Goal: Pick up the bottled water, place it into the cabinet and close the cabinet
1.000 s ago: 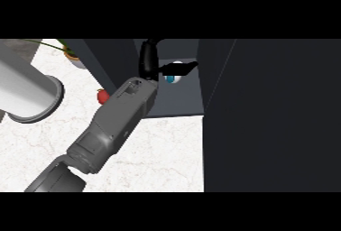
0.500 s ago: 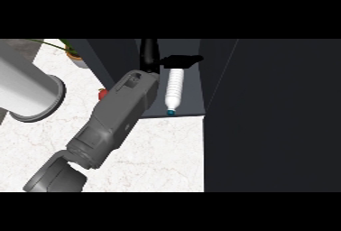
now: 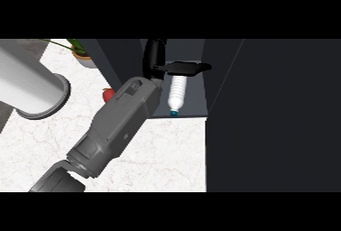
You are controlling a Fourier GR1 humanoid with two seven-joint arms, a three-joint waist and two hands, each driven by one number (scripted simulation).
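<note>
The black robot hand [image 3: 174, 67] reaches into the dark cabinet [image 3: 223, 76], fingers spread open above the ribbed, white bottled water [image 3: 177, 92], which lies on the cabinet's floor, teal cap toward the white marbled counter [image 3: 160, 153]. A smooth grey cylinder [image 3: 30, 85] lies at the left.

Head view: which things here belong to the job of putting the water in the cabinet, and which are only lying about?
For the job:
- bottle, lying in the cabinet
- cabinet
- cabinet door, open
- robot hand

Lying about:
- potted plant
- red object
- grey cylinder
- counter
</note>
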